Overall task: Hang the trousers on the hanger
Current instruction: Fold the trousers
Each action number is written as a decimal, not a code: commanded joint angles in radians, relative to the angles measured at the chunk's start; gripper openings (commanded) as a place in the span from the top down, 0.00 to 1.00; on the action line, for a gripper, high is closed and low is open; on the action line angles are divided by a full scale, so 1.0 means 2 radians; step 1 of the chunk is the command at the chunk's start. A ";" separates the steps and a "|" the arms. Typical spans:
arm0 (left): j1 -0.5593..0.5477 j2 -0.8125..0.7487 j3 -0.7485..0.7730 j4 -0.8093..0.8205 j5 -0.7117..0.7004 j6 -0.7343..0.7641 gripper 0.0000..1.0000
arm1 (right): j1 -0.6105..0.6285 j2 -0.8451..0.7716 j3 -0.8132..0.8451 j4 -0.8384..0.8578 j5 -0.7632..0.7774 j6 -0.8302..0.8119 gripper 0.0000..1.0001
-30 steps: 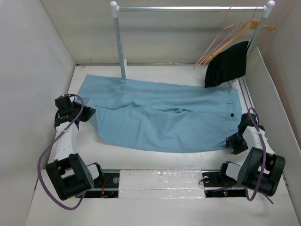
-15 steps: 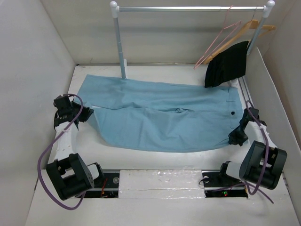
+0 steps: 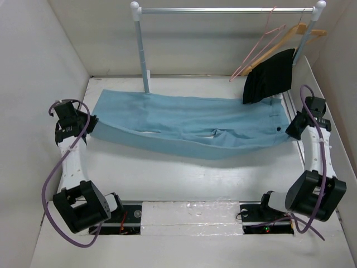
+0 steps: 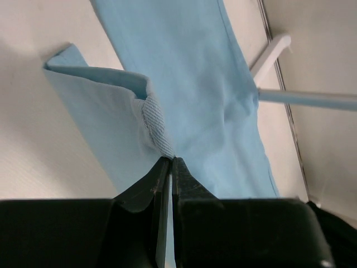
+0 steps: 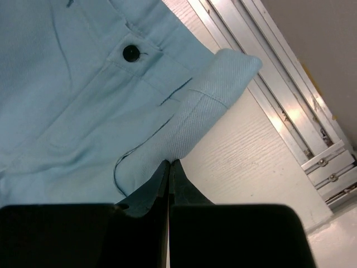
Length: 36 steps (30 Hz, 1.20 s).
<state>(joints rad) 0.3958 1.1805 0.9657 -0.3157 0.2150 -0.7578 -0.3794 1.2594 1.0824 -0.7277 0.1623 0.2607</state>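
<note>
The light blue trousers (image 3: pixel 184 124) lie stretched across the table, their near edge lifted between the two grippers. My left gripper (image 3: pixel 89 124) is shut on a leg hem at the left end; the left wrist view shows the cloth (image 4: pixel 195 84) pinched at the tips of that gripper (image 4: pixel 169 161). My right gripper (image 3: pixel 291 129) is shut on the waistband corner, by the black button (image 5: pixel 131 53), with the fabric (image 5: pixel 67 84) bunched at its tips (image 5: pixel 169 163). An empty pink wire hanger (image 3: pixel 257 49) hangs on the rail at the back right.
A wooden hanger (image 3: pixel 290 34) carrying a black garment (image 3: pixel 270 75) hangs beside the pink one. The rack's left post (image 3: pixel 142 50) stands at the trousers' far edge and its top rail (image 3: pixel 223 9) spans the back. White walls close both sides. A metal track (image 5: pixel 279 72) runs along the right.
The right gripper has shut on the waistband. Both arms have moved toward the back, drawing the trousers' near edge up and away from the bases, so the garment looks narrower.
</note>
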 commanded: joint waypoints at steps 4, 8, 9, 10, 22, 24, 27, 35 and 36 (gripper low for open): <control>0.006 0.040 0.076 0.042 -0.081 -0.014 1.00 | 0.027 0.086 0.133 0.027 -0.004 -0.063 1.00; -0.017 0.108 0.164 0.041 -0.130 -0.006 1.00 | 0.052 0.168 0.216 0.009 -0.017 -0.071 1.00; -0.024 0.143 0.185 0.020 -0.141 -0.002 1.00 | 0.058 0.183 0.229 0.009 -0.020 -0.079 1.00; -0.029 0.157 0.219 0.015 -0.151 0.005 1.00 | 0.059 0.196 0.243 0.011 -0.022 -0.082 1.00; -0.050 0.387 0.421 0.011 -0.198 0.046 1.00 | 0.063 0.374 0.398 0.057 -0.074 -0.092 1.00; -0.050 0.430 0.443 0.002 -0.190 0.049 1.00 | 0.063 0.383 0.393 0.078 -0.096 -0.082 0.97; -0.050 0.486 0.515 -0.034 -0.153 0.069 0.94 | 0.063 0.392 0.378 0.112 -0.117 -0.077 0.72; -0.056 0.428 0.499 -0.025 -0.116 0.111 0.39 | 0.080 0.282 0.263 0.198 -0.158 -0.067 0.19; -0.056 0.398 0.481 -0.029 -0.124 0.112 0.36 | 0.080 0.265 0.218 0.207 -0.158 -0.065 0.16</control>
<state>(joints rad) 0.2779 2.1529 1.9606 -0.3744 -0.0372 -0.5823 -0.2363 1.9442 1.6100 -0.4290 -0.1032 0.1173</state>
